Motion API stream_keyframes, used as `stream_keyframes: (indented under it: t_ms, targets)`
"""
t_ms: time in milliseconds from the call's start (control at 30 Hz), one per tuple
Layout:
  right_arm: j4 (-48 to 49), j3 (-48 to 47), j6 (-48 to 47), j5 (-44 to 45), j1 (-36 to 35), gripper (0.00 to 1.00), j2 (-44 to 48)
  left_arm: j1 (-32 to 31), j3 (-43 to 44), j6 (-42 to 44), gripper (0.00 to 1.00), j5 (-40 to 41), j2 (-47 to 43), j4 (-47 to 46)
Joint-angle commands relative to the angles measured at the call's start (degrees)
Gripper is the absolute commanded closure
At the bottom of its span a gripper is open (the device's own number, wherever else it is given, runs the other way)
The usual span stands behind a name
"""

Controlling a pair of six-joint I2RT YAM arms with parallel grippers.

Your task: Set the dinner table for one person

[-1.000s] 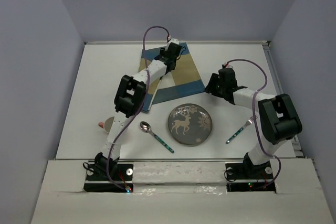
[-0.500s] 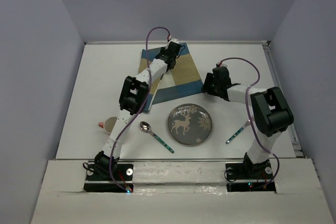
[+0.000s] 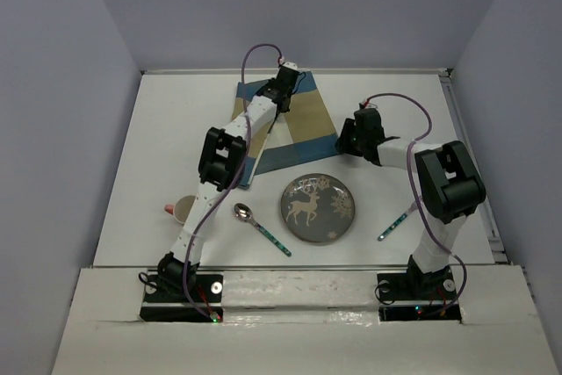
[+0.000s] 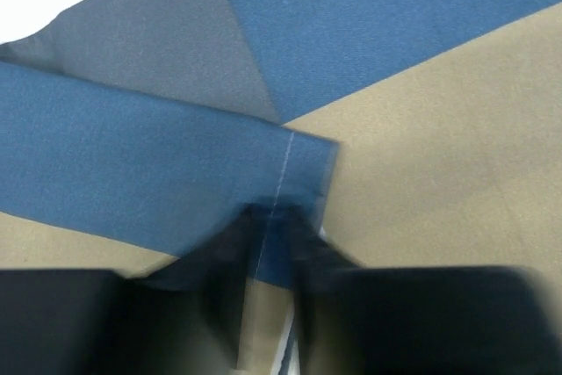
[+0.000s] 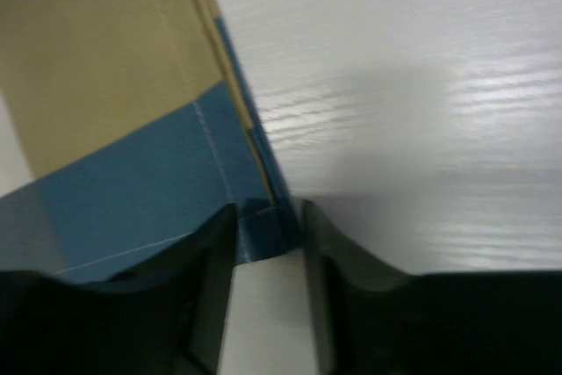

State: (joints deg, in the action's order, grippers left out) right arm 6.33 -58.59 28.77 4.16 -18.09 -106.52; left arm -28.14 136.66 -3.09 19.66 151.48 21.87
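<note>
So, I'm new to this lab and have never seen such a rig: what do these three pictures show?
Two robot arms are bolted at the near edge of a white table. The wide picture looks down from above and behind them; the other two come from cameras on the wrists, showing each arm's own fingers. On the table lie a blue-and-tan placemat, a deer-patterned plate, a spoon, a second utensil and a cup. The left gripper is closing on a fold of the placemat's blue cloth. The right gripper has a corner of it between its fingers; whether it grips yet, I cannot tell.
</note>
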Motion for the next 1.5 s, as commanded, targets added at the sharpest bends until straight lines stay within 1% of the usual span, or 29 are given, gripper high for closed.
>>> stream_keyframes:
  t_ms: [0, 33, 67, 100, 133, 167, 267, 367, 433, 467, 500, 567, 633, 667, 733, 867, 900, 1000, 1033, 1233, 1467]
  targets:
    - [0.09, -0.65, -0.30, -1.44, -0.46, 0.48, -0.18, 1.16, 1.77, 0.63, 0.59, -1.90, -0.48, 0.81]
    - [0.00, -0.39, -0.30, -1.53, -0.98, 0.46, -0.01, 1.25, 1.68, 0.72, 0.56, -2.17, -0.48, 0.81]
    - [0.00, -0.21, -0.47, -1.79, -0.99, 0.46, 0.08, 1.16, 1.68, 0.89, 0.53, -2.17, -0.48, 0.81]
    - [0.00, -0.12, -0.65, -2.05, -0.99, 0.46, 0.17, 1.25, 1.68, 1.07, 0.52, -2.00, -0.31, 0.81]
    - [-0.43, 0.05, -0.91, -2.14, -0.99, 0.47, 0.26, 1.25, 1.68, 1.16, 0.52, -1.91, -0.31, 0.89]
    - [-0.79, 0.14, -1.35, -2.14, -1.59, 0.52, 0.43, 1.25, 1.68, 1.42, 0.52, -1.99, -0.05, 0.98]
    - [-1.84, 0.75, -1.79, -1.53, -2.12, 0.57, 0.87, 1.25, 1.41, 1.60, 0.53, -1.55, 0.39, 0.98]
    - [-3.33, 0.93, -2.58, -0.21, -2.74, 0.57, 0.96, 1.25, 1.50, 1.25, 0.54, -3.13, 1.01, 1.25]
    - [-4.13, 1.28, -3.28, 1.72, -2.74, 0.55, 1.23, 1.16, 0.89, 0.20, 0.51, -5.06, 0.31, 1.25]
    - [-4.22, 1.46, -3.37, 2.77, -2.74, 0.55, 1.23, 1.07, 0.45, -0.24, 0.47, -5.77, -0.56, 0.99]
    - [-4.39, 1.37, -3.81, 3.21, -2.74, 0.56, 1.05, 1.07, -0.42, -0.42, 0.45, -6.56, -1.09, 0.72]
    - [-4.83, 0.41, -4.08, 3.83, -2.74, 0.64, 0.00, 1.16, -1.13, -1.12, 0.43, -7.79, -2.68, -0.42]
    - [-5.27, -0.03, -3.90, 3.83, -2.74, 0.76, -0.44, 1.16, -1.48, -1.74, 0.41, -9.02, -3.82, -1.29]
    - [-5.27, -0.21, -3.81, 4.01, -2.74, 0.84, -0.44, 1.16, -1.92, -2.18, 0.39, -10.33, -4.87, -1.74]
    - [-5.27, -0.39, -3.73, 4.45, -2.74, 0.93, -0.36, 1.16, -1.92, -2.18, 0.39, -11.30, -5.32, -2.88]
    - [-5.36, -0.30, -3.81, 5.24, -2.74, 0.95, 0.26, 1.25, 0.01, -2.18, 0.39, -12.80, -3.39, -1.13]
    - [-5.36, -0.21, -3.81, 5.24, -2.74, 0.97, 0.43, 1.25, -0.43, -2.79, 0.40, -13.33, -3.38, -1.39]
    - [-5.36, 0.23, -3.73, 5.42, -2.74, 0.98, 0.70, 1.16, -2.62, -4.02, 0.42, -15.88, -4.43, -3.32]
    - [-5.27, 0.49, -3.73, 5.50, -2.74, 1.00, 0.79, 1.25, -3.93, -4.29, 0.42, -16.32, -4.87, -5.06]
    - [-5.27, 0.84, -3.99, 6.30, -2.74, 1.00, 1.05, 1.07, -7.98, -5.87, 0.45, -17.38, -8.57, -10.78]
    - [-5.36, 1.28, -4.34, 7.61, -2.74, 1.00, 2.10, 0.98, -14.66, -7.72, 0.45, -16.94, -12.17, -18.26]
